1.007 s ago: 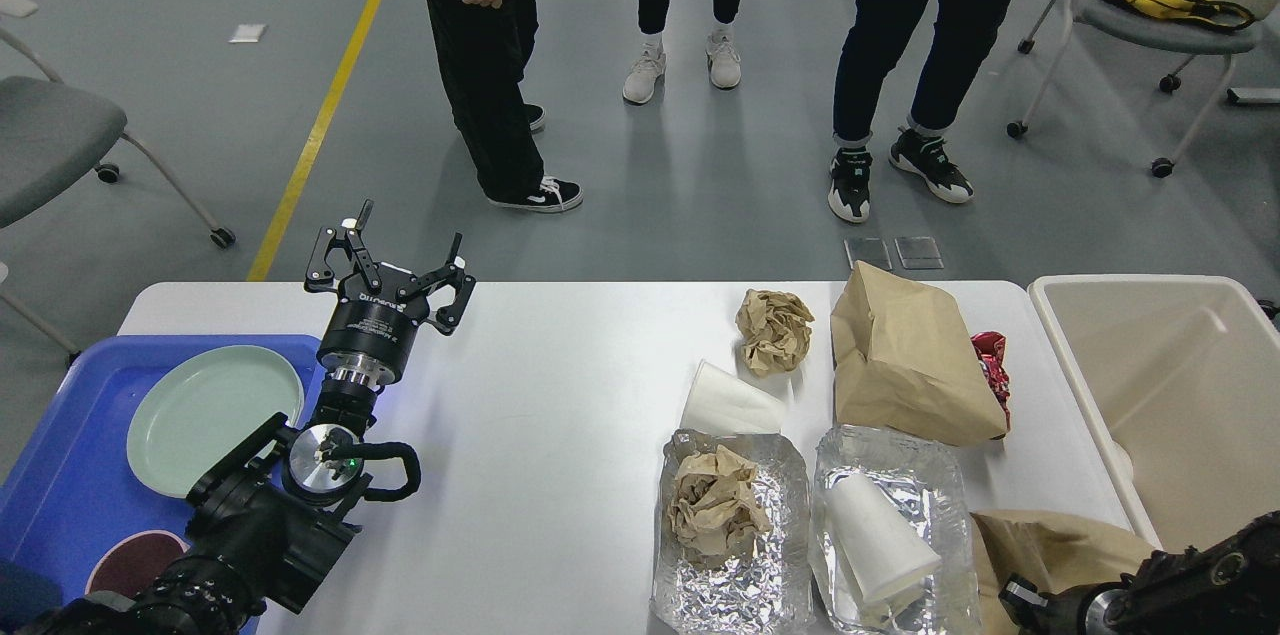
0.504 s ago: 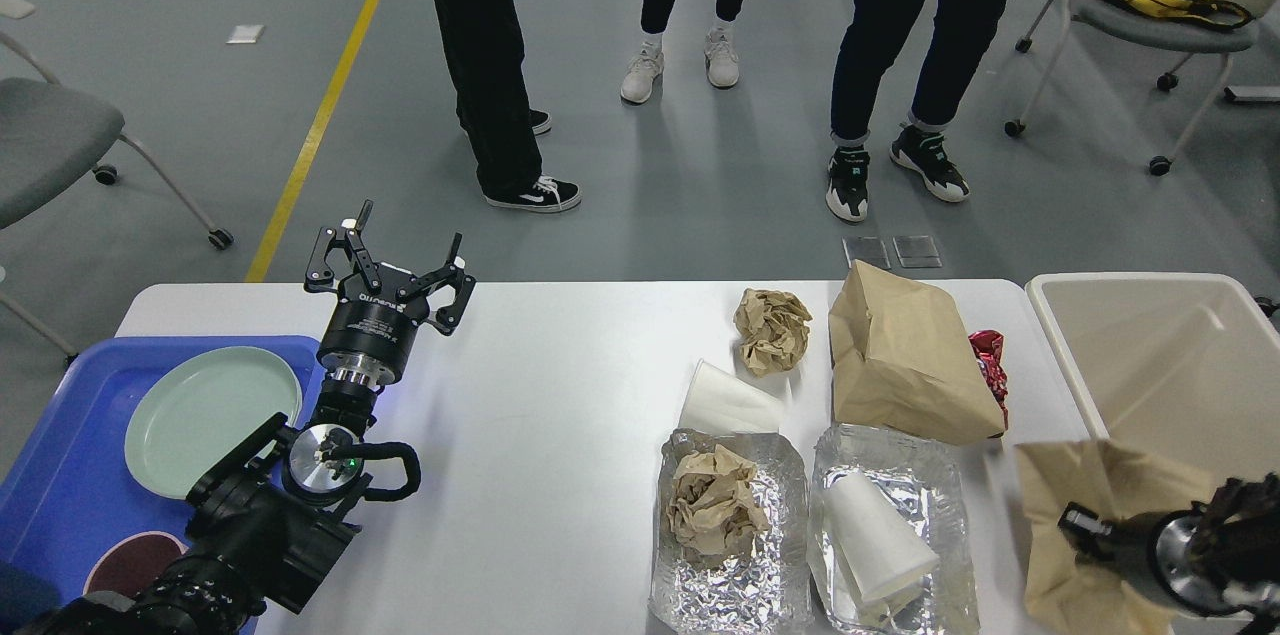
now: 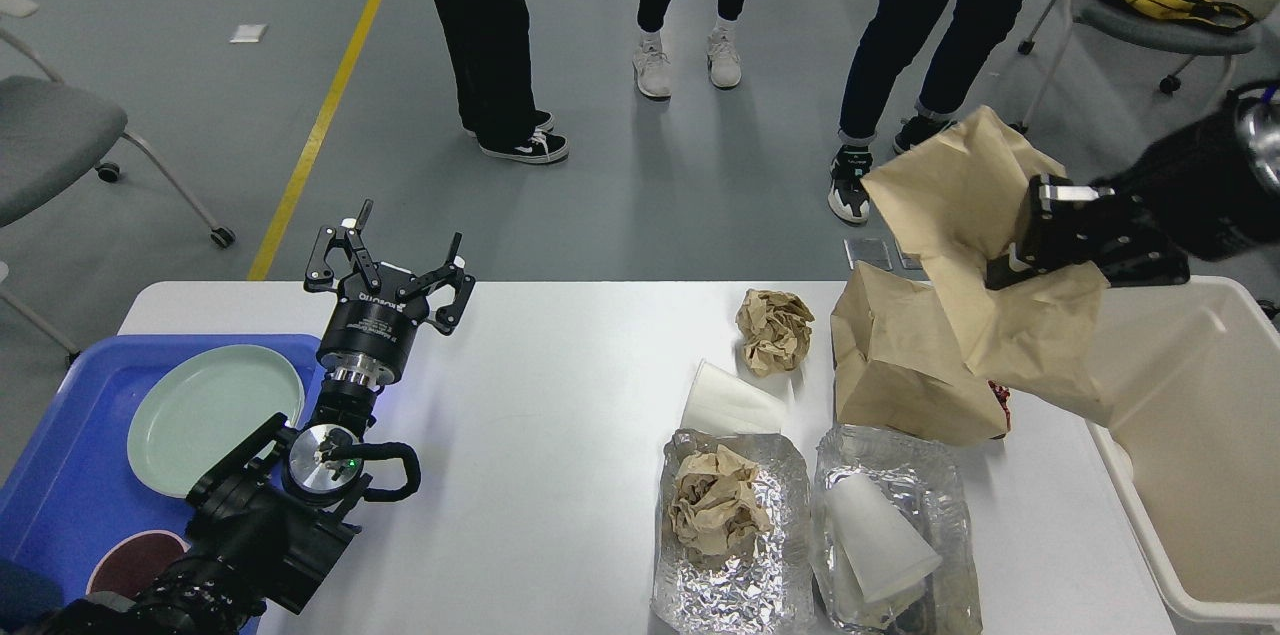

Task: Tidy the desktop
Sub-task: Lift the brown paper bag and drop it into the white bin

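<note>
The right gripper (image 3: 1010, 265) is raised at the far right, clamped on a crumpled brown paper bag (image 3: 985, 245) hanging between the desktop's (image 3: 540, 435) right end and the beige bin (image 3: 1190, 435). Its fingertips are buried in the paper. The left gripper (image 3: 395, 260) stands upright at the far left edge, fingers spread and empty, just beside the blue tray (image 3: 60, 505). Open white surface lies between it and the foil trays (image 3: 735, 565).

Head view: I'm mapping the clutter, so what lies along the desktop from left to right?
Blue tray → green plate → left gripper → white cup → foil tray with crumpled paper → foil tray with cup → beige bin.
</note>
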Robot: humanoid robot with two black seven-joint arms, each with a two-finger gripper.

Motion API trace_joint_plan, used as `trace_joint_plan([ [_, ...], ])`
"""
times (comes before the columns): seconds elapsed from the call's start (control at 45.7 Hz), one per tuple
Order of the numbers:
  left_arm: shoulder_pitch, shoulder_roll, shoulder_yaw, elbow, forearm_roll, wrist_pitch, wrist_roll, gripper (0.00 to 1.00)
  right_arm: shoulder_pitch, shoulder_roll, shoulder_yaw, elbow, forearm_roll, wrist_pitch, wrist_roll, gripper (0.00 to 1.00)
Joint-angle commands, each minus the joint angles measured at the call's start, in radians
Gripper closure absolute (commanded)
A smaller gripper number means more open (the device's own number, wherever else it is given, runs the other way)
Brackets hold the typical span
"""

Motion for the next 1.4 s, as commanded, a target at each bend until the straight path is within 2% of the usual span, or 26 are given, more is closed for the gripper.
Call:
trace_joint_plan([
  [0.0,0.0,0.0,0.0,0.0,0.0,0.0,0.0,0.04,0.008,0.041,-0.003,0.012,0.001,-0.016,-0.001,1.0],
  [0.109,0.0,0.0,0.0,0.0,0.0,0.0,0.0,0.04,-0.147,0.03,-0.023,-0.045,-0.006,-0.091,-0.001,1.0],
  [0.263,0.0,0.0,0.0,0.0,0.0,0.0,0.0,0.04,-0.484,0.008,-0.072,-0.275,-0.008,-0.33,0.0,1.0],
  [0.394,0.0,0.0,0.0,0.0,0.0,0.0,0.0,0.04,-0.825,0.016,-0.063,-0.502,0.003,-0.591,0.0,1.0],
  [0.526,0.0,0.0,0.0,0.0,0.0,0.0,0.0,0.04,-1.116,0.03,-0.046,-0.628,0.032,-0.87,0.0,1.0],
  [0.613,0.0,0.0,0.0,0.0,0.0,0.0,0.0,0.04,-1.329,0.125,-0.004,-0.74,0.145,-1.107,0.0,1.0],
  [0.701,0.0,0.0,0.0,0.0,0.0,0.0,0.0,0.04,-1.449,0.188,0.036,-0.852,0.248,-1.194,0.002,1.0],
  [0.81,0.0,0.0,0.0,0.0,0.0,0.0,0.0,0.04,-1.544,0.245,0.085,-0.973,0.297,-1.195,0.003,1.0],
  [0.832,0.0,0.0,0.0,0.0,0.0,0.0,0.0,0.04,-1.555,0.249,0.089,-0.982,0.297,-1.197,0.003,0.95],
  [0.854,0.0,0.0,0.0,0.0,0.0,0.0,0.0,0.04,-1.561,0.255,0.094,-0.986,0.299,-1.194,0.003,0.77],
  [0.898,0.0,0.0,0.0,0.0,0.0,0.0,0.0,0.04,-1.566,0.263,0.094,-0.986,0.297,-1.189,0.006,0.0],
  [1.38,0.0,0.0,0.0,0.0,0.0,0.0,0.0,0.04,-1.54,0.284,0.097,-0.95,0.294,-1.168,0.003,0.0],
])
